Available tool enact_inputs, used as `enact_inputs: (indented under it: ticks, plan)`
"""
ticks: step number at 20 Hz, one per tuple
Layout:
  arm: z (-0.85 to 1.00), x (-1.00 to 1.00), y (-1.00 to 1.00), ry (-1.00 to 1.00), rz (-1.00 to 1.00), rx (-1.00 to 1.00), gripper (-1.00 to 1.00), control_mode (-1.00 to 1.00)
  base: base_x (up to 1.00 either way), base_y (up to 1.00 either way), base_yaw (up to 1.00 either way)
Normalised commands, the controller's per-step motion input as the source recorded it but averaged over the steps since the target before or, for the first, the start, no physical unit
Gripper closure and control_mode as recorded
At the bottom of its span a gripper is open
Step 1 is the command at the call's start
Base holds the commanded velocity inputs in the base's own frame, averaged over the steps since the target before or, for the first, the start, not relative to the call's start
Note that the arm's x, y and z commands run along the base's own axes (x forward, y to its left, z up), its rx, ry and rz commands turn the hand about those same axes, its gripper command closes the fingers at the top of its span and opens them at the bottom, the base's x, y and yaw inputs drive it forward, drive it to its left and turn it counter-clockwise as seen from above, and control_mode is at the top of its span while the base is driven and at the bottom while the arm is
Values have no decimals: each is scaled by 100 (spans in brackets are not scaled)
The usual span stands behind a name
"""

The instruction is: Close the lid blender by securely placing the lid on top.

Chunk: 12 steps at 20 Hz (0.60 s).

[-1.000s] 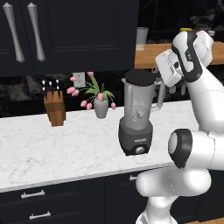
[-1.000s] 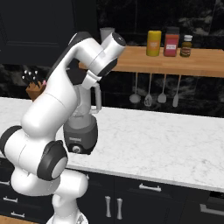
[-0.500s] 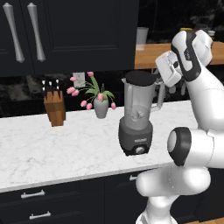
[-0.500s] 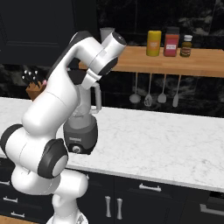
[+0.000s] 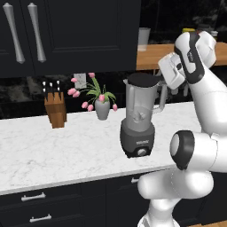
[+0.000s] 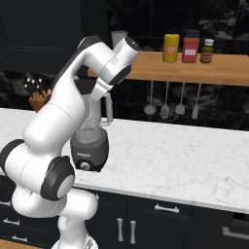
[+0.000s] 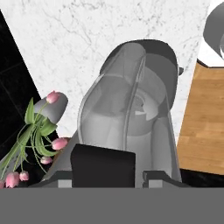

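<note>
Arched high over the marble counter [image 5: 53, 150], wrist bent toward the blender [image 5: 139, 116]. Lid [image 5: 142, 80] at the top of the jar but not yet settled, between the gripper's fingers; finger state unclear.

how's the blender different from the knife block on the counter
The blender is dark grey with a tall see-through jar and a black lid not yet settled on top; the knife block is solid brown wood with knife handles sticking up. The blender is taller and stands toward the counter's front edge; the knife block sits farther back by the wall. Both stand upright on the counter.
</note>
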Motion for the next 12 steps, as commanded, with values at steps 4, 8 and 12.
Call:
enact_inputs:
  ticks: [4, 8, 12]
  plan:
    - [0, 0, 4, 0, 0, 0, -100, -100, 0, 0, 0]
    - [0, 0, 6, 0, 0, 0, -100, -100, 0, 0, 0]
    - [3, -1, 1, -8, 0, 0, -100, -100, 0, 0, 0]
